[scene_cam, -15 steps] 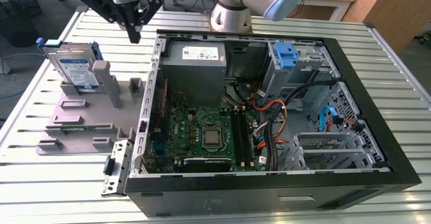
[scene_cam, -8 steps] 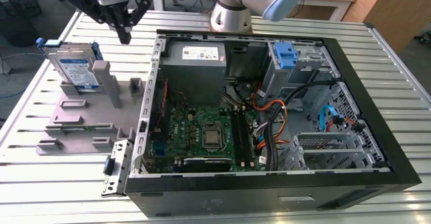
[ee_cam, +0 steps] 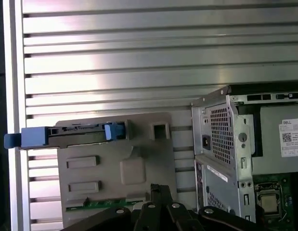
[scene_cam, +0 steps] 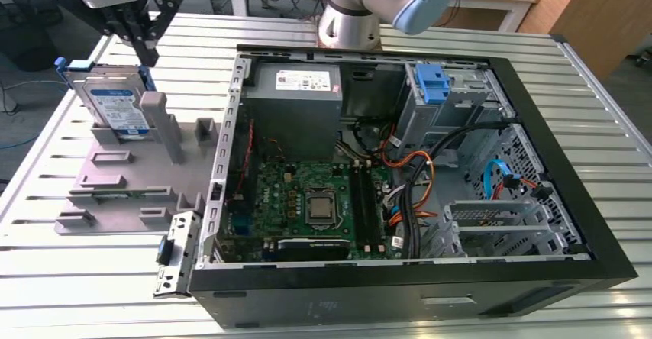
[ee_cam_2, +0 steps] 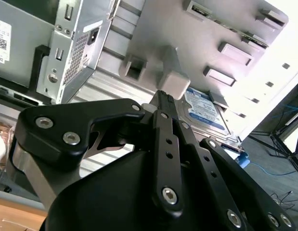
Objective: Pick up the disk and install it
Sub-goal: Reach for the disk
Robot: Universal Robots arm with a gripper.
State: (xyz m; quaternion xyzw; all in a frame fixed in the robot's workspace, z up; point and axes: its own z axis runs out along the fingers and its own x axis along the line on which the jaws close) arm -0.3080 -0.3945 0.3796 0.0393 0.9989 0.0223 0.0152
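The disk [scene_cam: 114, 104] stands on edge in a slot of the grey holder [scene_cam: 122, 172] on the exterior view's left, its white-and-blue label facing out and blue rails around it. In the first wrist view the disk [ee_cam: 67, 136] shows edge-on with blue rails, and in the second wrist view the disk [ee_cam_2: 204, 109] shows its label. My gripper [scene_cam: 149, 52] hangs just above the disk's upper right corner, fingers together and holding nothing. The gripper [ee_cam_2: 166, 97] also appears between the linkages, and the gripper [ee_cam: 158, 190] sits low in the first wrist view.
An open black computer case [scene_cam: 570, 163] lies to the exterior view's right of the holder, with a grey power supply [scene_cam: 295, 95], a motherboard [scene_cam: 311, 201], cables and a blue bracket [scene_cam: 433, 83] in its drive bay. Everything rests on a ribbed metal table [scene_cam: 72, 278].
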